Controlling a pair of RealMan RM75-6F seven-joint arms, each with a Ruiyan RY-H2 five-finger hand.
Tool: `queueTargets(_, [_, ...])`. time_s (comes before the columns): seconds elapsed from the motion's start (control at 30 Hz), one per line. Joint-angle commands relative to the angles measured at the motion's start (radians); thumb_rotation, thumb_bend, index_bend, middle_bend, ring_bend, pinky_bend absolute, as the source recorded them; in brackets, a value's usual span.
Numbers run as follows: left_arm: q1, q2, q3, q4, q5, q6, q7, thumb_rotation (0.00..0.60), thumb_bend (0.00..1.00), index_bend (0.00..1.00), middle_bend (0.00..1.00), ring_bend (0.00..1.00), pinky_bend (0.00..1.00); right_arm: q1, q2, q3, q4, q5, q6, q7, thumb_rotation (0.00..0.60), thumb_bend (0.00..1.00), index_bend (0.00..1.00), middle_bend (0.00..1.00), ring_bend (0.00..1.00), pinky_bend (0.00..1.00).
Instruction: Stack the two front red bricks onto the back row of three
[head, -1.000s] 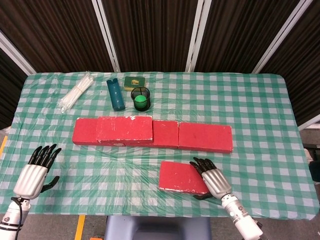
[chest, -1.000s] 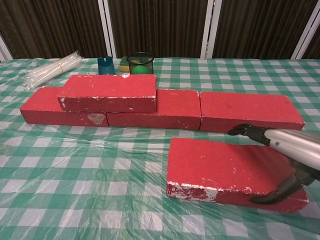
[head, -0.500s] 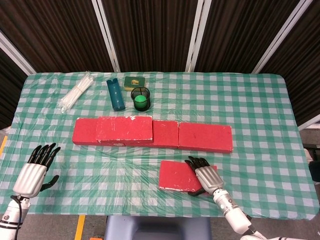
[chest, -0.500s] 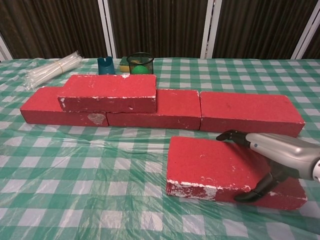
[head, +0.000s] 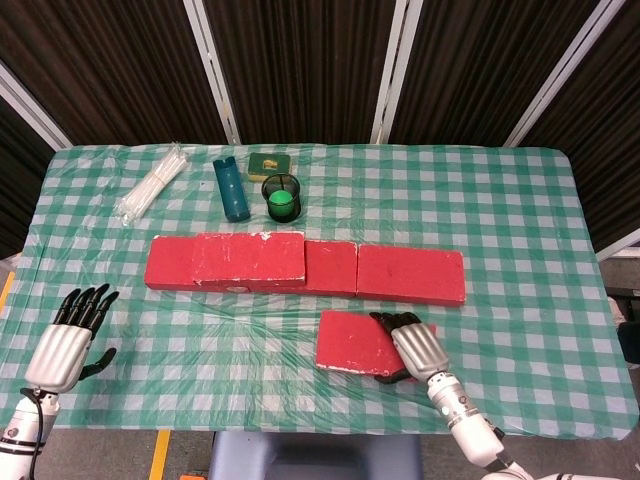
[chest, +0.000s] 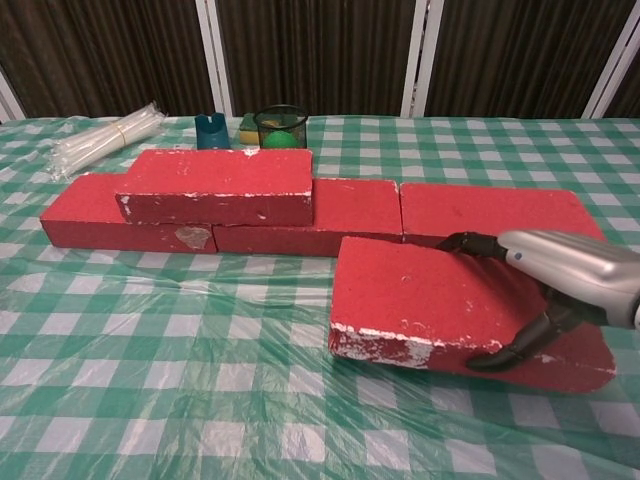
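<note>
Front red brick (chest: 430, 305) near table's front edge, right of centre, just ahead of back row (head: 410, 272). Gripped at its right end by right hand (chest: 560, 275): fingers (chest: 470, 243) over top face, thumb (chest: 510, 350) hooked on near side face, so clamped on brick. In chest view, near edge raised, brick tilted, far edge overlapping front of back row's right brick; whether fully off cloth, can't tell. In head view, same brick (head: 352, 342) w/ right hand (head: 415, 345) covering its right end.

Back row: three red bricks end to end across table middle, left brick (chest: 90, 215), middle brick (chest: 350, 210), right brick (chest: 500, 210). Stacked brick (chest: 215, 180) lying flat on top, spanning left brick & part of middle one; white chips along its front edge.

Left hand (head: 68, 340) at table's front-left corner, well apart from all bricks, fingers straight & spread, pointing away from robot, holding nothing, over cloth. Seen in head view only.

Behind row, near far edge: bundle of white sticks (head: 150, 185) at left, teal holder (head: 231, 188), black mesh cup (head: 282, 196) w/ sthg green inside, small yellow-green item (head: 270, 163) behind cup. Green-white checked cloth (head: 520, 210) under clear plastic over whole table.
</note>
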Motion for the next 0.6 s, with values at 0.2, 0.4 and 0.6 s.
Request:
queueTargets(0.2, [0.012, -0.008, -0.014, 0.009, -0.014, -0.010, 0.043, 0.600, 0.29, 0.00, 0.00, 0.00, 0.02, 0.082, 0.159, 0.067, -0.063, -0.110, -0.062, 0.093, 0.532, 0.12, 0.59, 0.42, 0.32, 0.33])
queueTargets(0.4, [0.013, -0.030, -0.045, 0.029, -0.039, -0.013, 0.082, 0.600, 0.30, 0.00, 0.00, 0.00, 0.02, 0.210, 0.256, 0.198, 0.000, -0.055, -0.176, 0.153, 0.534, 0.12, 0.59, 0.42, 0.33, 0.33])
queueTargets(0.6, [0.006, -0.055, -0.074, 0.061, -0.075, -0.035, 0.115, 0.600, 0.32, 0.00, 0.00, 0.00, 0.02, 0.336, 0.253, 0.280, 0.197, 0.063, -0.320, 0.240, 0.535, 0.12, 0.56, 0.42, 0.33, 0.33])
